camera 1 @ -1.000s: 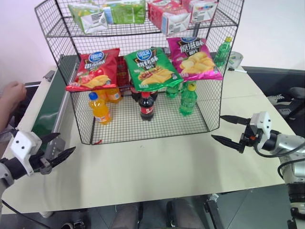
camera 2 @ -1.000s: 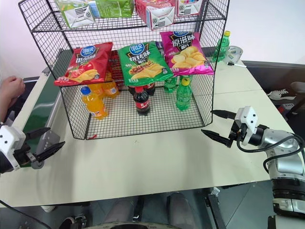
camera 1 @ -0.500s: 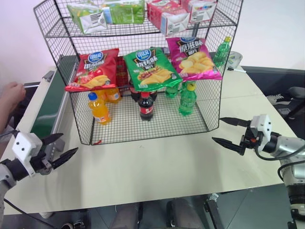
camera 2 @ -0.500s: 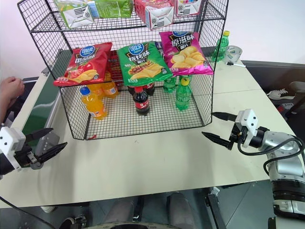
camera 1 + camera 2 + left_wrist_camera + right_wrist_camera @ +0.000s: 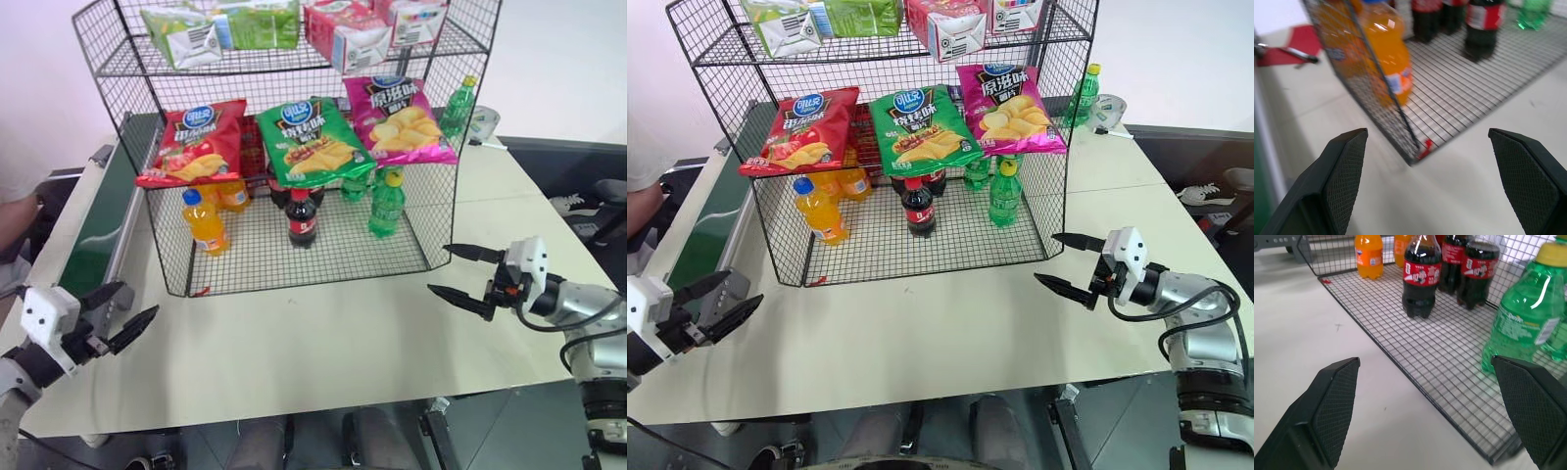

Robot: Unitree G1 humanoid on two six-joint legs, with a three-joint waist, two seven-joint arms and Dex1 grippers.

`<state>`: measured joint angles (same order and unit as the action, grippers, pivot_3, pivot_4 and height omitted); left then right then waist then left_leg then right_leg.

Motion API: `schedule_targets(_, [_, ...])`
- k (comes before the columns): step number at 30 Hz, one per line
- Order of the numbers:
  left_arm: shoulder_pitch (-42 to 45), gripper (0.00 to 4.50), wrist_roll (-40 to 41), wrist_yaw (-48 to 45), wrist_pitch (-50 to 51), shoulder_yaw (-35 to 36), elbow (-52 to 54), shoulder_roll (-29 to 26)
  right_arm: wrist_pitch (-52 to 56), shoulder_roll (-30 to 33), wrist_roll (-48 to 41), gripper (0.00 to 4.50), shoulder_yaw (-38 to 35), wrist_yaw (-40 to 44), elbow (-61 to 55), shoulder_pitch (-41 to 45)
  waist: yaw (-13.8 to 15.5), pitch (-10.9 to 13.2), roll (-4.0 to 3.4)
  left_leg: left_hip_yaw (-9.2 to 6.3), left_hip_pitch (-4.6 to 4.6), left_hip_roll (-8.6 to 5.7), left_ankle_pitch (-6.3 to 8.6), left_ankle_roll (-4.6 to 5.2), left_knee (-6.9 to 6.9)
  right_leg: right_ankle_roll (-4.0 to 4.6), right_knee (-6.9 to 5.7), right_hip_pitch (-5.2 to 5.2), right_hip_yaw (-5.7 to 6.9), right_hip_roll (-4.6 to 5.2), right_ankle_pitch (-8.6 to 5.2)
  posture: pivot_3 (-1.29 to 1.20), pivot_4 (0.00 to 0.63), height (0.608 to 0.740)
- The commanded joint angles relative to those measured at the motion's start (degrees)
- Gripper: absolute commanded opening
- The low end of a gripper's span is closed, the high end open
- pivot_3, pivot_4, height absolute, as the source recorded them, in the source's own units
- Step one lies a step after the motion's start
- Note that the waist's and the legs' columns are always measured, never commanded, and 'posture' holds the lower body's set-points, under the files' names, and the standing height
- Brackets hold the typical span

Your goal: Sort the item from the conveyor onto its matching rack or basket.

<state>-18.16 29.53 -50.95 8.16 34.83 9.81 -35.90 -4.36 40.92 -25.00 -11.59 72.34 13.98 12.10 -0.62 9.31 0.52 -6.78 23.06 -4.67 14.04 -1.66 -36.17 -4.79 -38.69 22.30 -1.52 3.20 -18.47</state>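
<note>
Red chip bag (image 5: 193, 142) lies on the black wire rack (image 5: 294, 264), at its front rim, left of the green bag (image 5: 312, 140); conveyor (image 5: 98, 220) left of rack; left tool (image 5: 122, 311) and right tool (image 5: 460, 277) off rack's front corners over counter (image 5: 323, 343), both with fingers apart, empty.
</note>
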Motion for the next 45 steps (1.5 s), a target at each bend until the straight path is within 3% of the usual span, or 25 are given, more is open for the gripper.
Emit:
schedule_targets(1, [-1.0, 4.12, 1.2, 2.1, -0.8, 2.2, 2.8, 0.9, -1.1, -0.9, -0.3, 4.5, 0.2, -0.9, -3.1, 1.0, 0.0, 0.0, 0.01, 0.0, 0.0, 0.0, 0.0, 0.0, 0.0, 0.0, 0.0, 0.0, 0.0, 0.0, 0.0, 0.0, 0.15, 0.74])
schedule_targets(10, [-0.8, 4.12, 2.0, 8.2, -0.2, 1.3, 4.5, 4.1, -0.1, -2.3, -0.6, 4.5, 1.4, -2.9, -5.1, 1.3, 0.1, 0.0, 0.02, 0.0, -0.01, 0.0, 0.0, 0.0, -0.04, 0.0, -0.01, -0.02, 0.0, -0.01, 0.0, 0.0, 0.15, 0.74])
schedule_targets(45, [-5.4, 4.12, 0.3, 7.3, -5.1, -1.7, 5.5, 5.9, 0.4, -2.4, -0.1, 4.5, 3.0, -3.3, -5.7, 2.6, 0.0, 0.0, 0.02, 0.0, -0.02, 0.0, 0.0, 0.0, -0.02, 0.0, -0.01, -0.02, 0.0, -0.01, 0.0, 0.0, 0.15, 0.74])
